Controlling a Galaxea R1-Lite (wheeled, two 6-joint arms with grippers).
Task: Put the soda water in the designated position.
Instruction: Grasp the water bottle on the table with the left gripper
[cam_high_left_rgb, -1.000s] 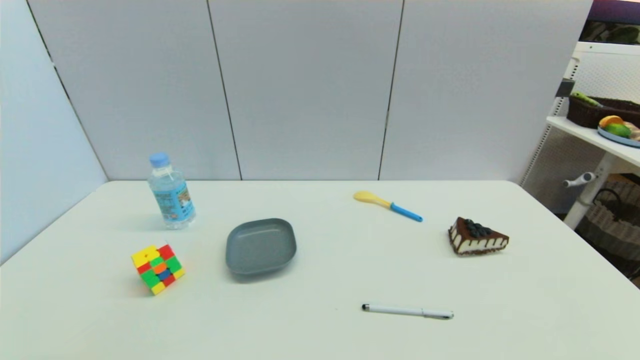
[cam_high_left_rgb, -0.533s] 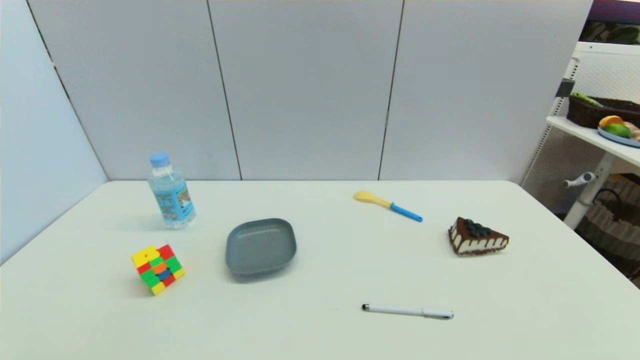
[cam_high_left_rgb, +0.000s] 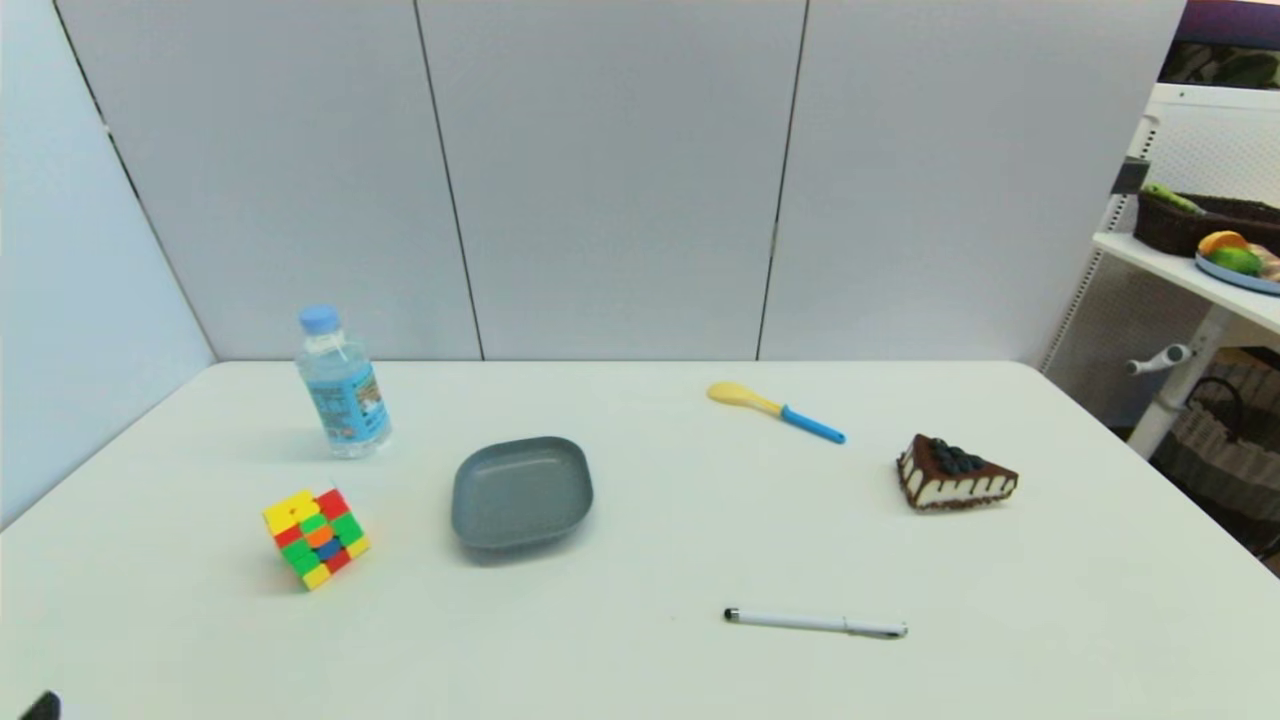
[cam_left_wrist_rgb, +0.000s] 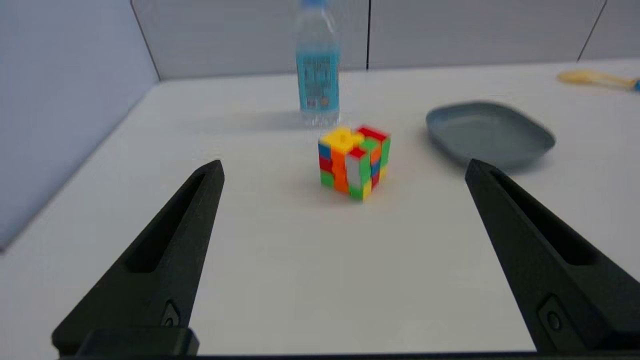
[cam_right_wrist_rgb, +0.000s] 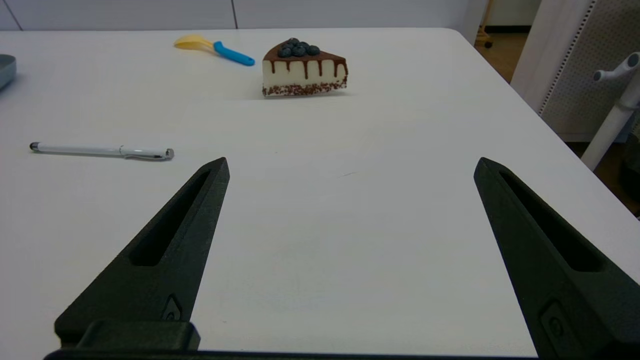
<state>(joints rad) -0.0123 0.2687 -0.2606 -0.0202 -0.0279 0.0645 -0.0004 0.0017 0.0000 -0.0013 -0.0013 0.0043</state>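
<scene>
Both grippers, left gripper (cam_left_wrist_rgb: 342, 167) and right gripper (cam_right_wrist_rgb: 350, 165), gaped wide, empty; the soda water (cam_high_left_rgb: 342, 385) stood upright (cap topmost).

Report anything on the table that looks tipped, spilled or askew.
Little stands out. The soda water stands upright, cap on, nothing spilled. Only the cube looks odd: it sits flat on the table, its layers twisted out of line.

Bottle (cam_high_left_rgb: 343, 385) with light-blue cap, blue label; cube (cam_high_left_rgb: 315, 537) in yellow, red, green, orange, blue; grey plate (cam_high_left_rgb: 521, 492); yellow spoon (cam_high_left_rgb: 774, 410), blue handle; white pen (cam_high_left_rgb: 815, 623)
</scene>
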